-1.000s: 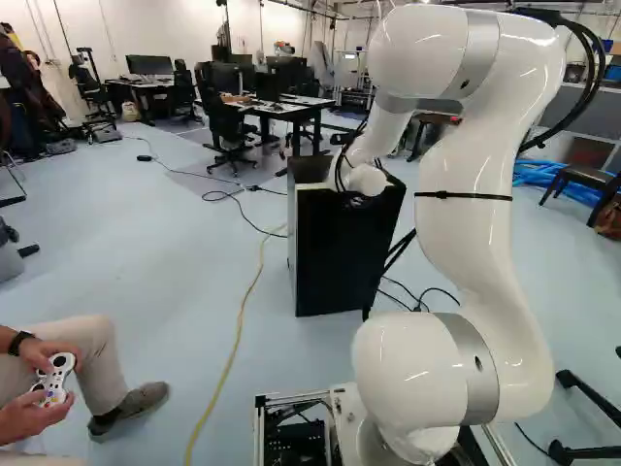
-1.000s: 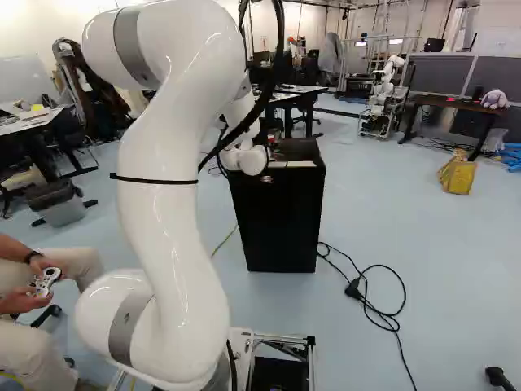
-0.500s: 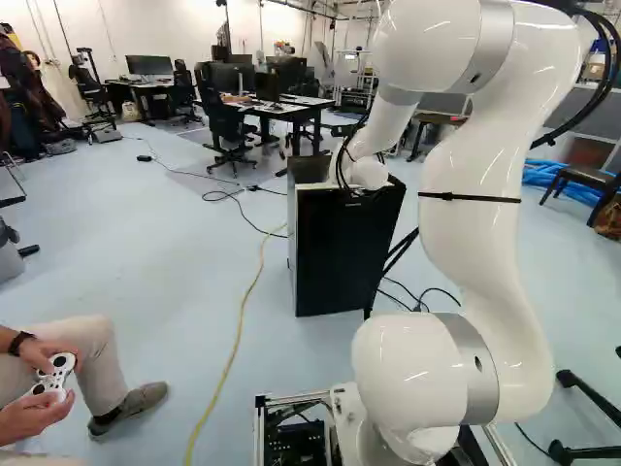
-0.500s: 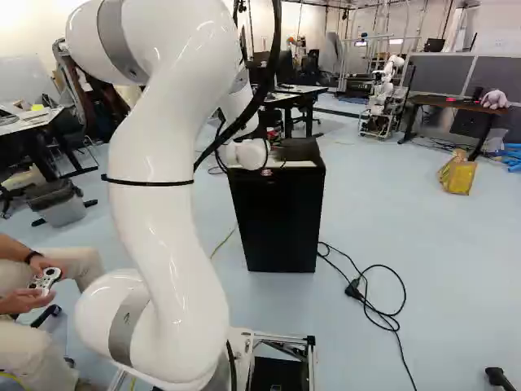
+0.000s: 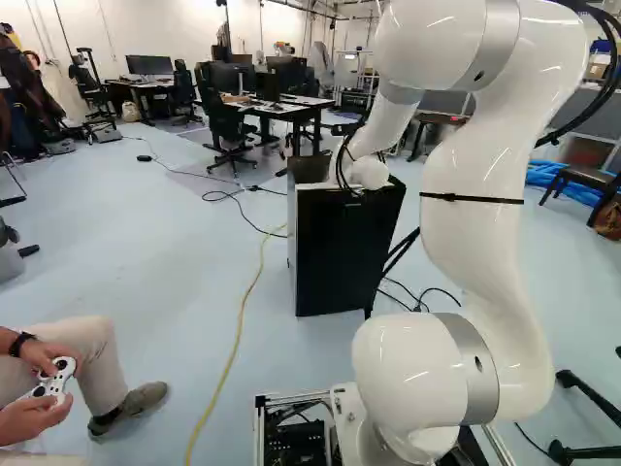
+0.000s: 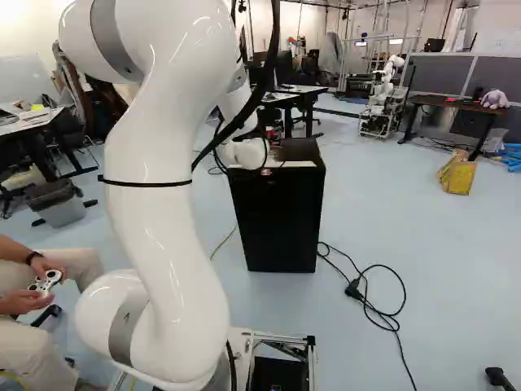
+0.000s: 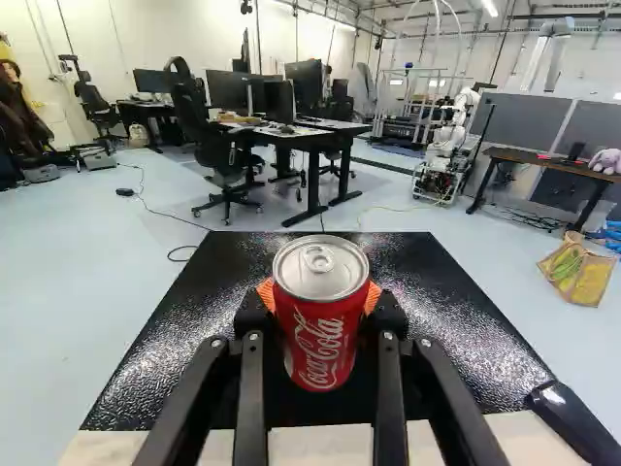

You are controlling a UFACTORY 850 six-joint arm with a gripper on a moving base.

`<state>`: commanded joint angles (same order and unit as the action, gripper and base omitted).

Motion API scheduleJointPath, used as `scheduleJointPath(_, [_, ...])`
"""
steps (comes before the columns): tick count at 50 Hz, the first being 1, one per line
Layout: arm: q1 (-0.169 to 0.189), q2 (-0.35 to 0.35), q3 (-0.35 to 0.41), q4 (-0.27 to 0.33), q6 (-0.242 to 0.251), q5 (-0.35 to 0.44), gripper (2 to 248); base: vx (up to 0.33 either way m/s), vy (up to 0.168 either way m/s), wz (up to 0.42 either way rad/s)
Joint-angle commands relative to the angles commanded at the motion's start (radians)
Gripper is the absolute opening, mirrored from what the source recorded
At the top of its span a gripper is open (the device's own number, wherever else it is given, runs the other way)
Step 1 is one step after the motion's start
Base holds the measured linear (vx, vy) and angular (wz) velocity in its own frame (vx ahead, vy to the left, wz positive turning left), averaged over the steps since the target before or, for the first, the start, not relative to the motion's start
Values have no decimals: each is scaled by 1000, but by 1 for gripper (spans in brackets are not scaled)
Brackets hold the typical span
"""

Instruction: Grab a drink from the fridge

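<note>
The black fridge (image 5: 344,257) stands upright ahead of the base, its door shut as far as the base views show. My arm's white wrist (image 6: 248,152) is over the near edge of its top and hides the gripper in both base views. In the wrist view, a red drink can (image 7: 320,335) stands upright between the orange pads of my gripper (image 7: 320,301), which is shut on it from both sides. Under and beyond the can lies the speckled black fridge top (image 7: 194,325). Whether the can touches that top I cannot tell.
A seated person holding a controller (image 5: 56,379) is left of the base. Loose black cable (image 6: 383,314) lies right of the fridge, a yellow cable (image 5: 239,335) on its left. Desks (image 7: 315,136) and another robot (image 7: 448,141) stand behind; a yellow bag (image 6: 457,175) is farther right.
The upper arm has drawn back slightly towards the base cameras, and the wrist sits a little higher over the fridge's near edge. Base and fridge have not moved.
</note>
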<state>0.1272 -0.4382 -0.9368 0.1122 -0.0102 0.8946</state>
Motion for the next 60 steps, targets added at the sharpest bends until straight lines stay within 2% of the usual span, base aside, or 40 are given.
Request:
scheduleJointPath(30, [-18,104,123,-16,1,-3,98,0,0,0])
scheduleJointPath(60, [-52,294,349,-46,4,-9,98,0,0,0])
